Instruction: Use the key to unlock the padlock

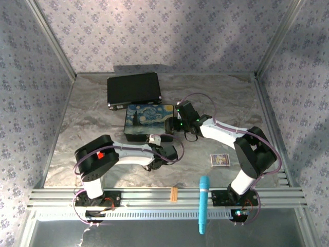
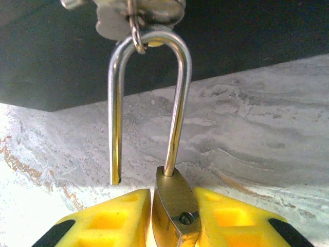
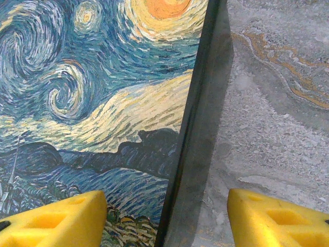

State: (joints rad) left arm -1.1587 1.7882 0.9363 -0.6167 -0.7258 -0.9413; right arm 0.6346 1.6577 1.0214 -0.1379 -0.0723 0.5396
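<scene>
Brass padlock [image 2: 175, 211] body sits clamped in the left gripper [image 2: 172, 201]. Its silver shackle [image 2: 178, 98] rises ahead of the fingers, one leg seated and the other hanging free of the body. It is looped through a small ring [image 2: 136, 38] on the painted box [image 3: 92, 103]. Astride that box's edge the right gripper [image 3: 165, 203] stands wide, holding nothing.

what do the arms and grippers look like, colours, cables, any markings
Both arms are white links with black joint housings, looped by thin mauve cables. The left arm has a red patch on its shoulder housing. The right arm shows small green lights near its wrist. The left gripper and right gripper have chunky yellow fingers with moulded recesses and black patches at the outer edges.
</scene>
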